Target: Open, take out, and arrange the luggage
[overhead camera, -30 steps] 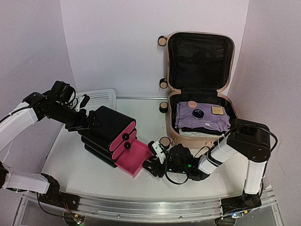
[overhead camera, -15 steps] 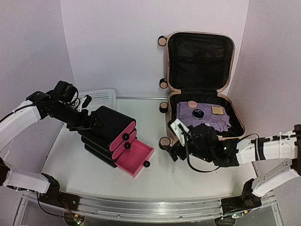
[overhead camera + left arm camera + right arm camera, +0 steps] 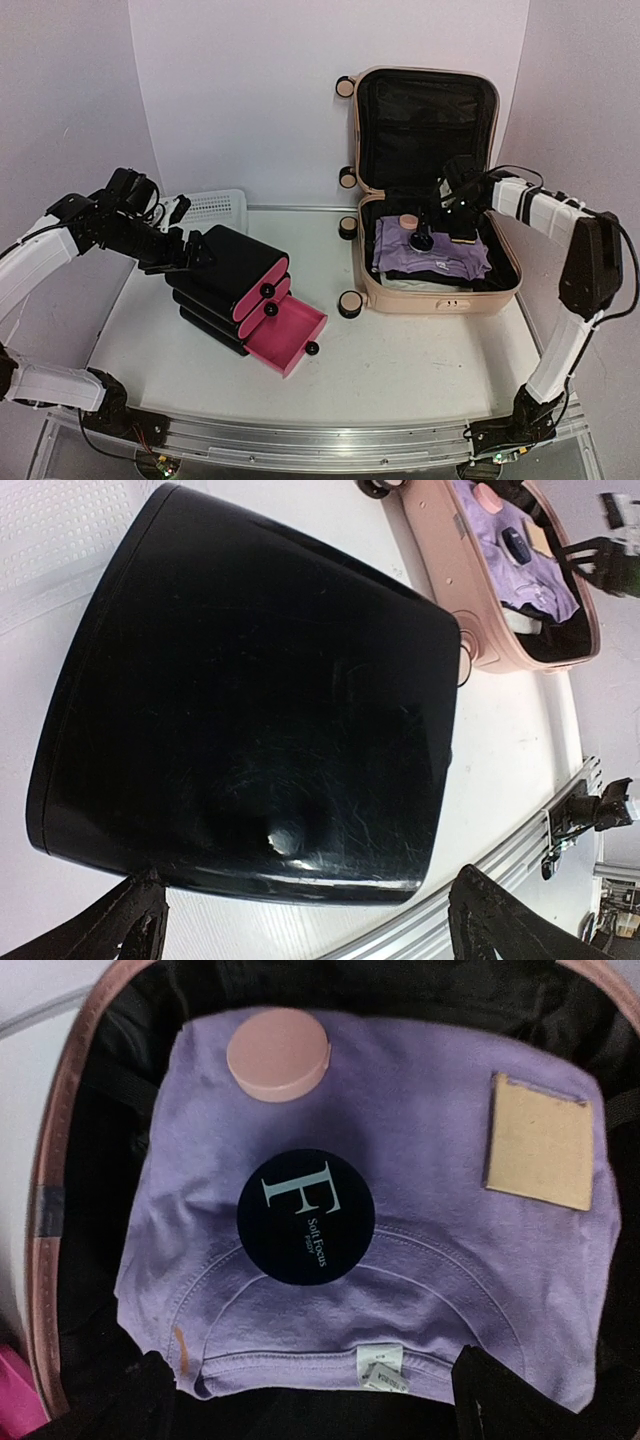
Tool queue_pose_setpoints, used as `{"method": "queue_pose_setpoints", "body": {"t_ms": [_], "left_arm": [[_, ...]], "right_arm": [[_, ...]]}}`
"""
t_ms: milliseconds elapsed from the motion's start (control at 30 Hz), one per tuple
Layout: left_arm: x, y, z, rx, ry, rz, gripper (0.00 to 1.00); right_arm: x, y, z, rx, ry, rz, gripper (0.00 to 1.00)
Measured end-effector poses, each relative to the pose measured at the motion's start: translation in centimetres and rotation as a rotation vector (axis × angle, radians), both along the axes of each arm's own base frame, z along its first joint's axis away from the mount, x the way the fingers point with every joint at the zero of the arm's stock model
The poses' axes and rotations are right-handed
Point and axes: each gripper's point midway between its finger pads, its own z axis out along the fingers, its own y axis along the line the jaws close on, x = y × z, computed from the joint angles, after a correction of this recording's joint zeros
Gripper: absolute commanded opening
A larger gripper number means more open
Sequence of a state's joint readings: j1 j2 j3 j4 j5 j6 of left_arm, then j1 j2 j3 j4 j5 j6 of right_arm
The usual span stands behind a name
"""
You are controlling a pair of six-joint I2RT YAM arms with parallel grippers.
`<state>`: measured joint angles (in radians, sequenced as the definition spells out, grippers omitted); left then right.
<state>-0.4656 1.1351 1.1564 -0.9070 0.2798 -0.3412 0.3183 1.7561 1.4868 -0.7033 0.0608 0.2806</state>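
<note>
I see the suitcase (image 3: 440, 298) at the right rear of the table, a beige-pink hard shell with rounded corners. It is open: the bottom half lies flat and the lid (image 3: 425, 125) stands upright, showing its black lining. Its black wheels (image 3: 349, 304) with beige hubs face left. Inside lies a folded purple shirt (image 3: 430, 1290) with a pink disc (image 3: 278, 1055), a black round compact (image 3: 306, 1216) and a tan square (image 3: 538, 1140) on top.

The luggage (image 3: 430, 298) at the right has a smooth, hard plastic shell with a soft sheen; its lid lining (image 3: 425, 125) is matt black fabric. Inside, the purple T-shirt (image 3: 420, 1290) is soft, matt knit cloth, the black compact (image 3: 306, 1216) is smooth, and the tan square (image 3: 540, 1142) is card-like. The black drawer box (image 3: 260, 700) is glossy, finely scratched plastic. The white basket (image 3: 215, 205) at the left is perforated plastic.
</note>
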Motion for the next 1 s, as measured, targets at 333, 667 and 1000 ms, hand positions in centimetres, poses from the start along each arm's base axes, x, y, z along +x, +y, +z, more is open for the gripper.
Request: {"method": "queue_pose_setpoints", "body": {"t_ms": [333,667,1000], "left_arm": [[-0.9,0.4,1.2,-0.029,-0.039,0.003,0.98],[-1.0,0.4,1.3,-0.030,-0.042,0.002,0.99],[-1.1,0.4,1.6,-0.034,-0.050,0.002,0.99]], "right_arm": [[1.4,0.6,-4.4,-0.013,0.216,0.021,0.90],[3.0,0.8,-6.8,-0.046,0.257,0.027,0.83],[4.4,0.7,-7.1,-0.081,0.234,0.038,0.70]]}}
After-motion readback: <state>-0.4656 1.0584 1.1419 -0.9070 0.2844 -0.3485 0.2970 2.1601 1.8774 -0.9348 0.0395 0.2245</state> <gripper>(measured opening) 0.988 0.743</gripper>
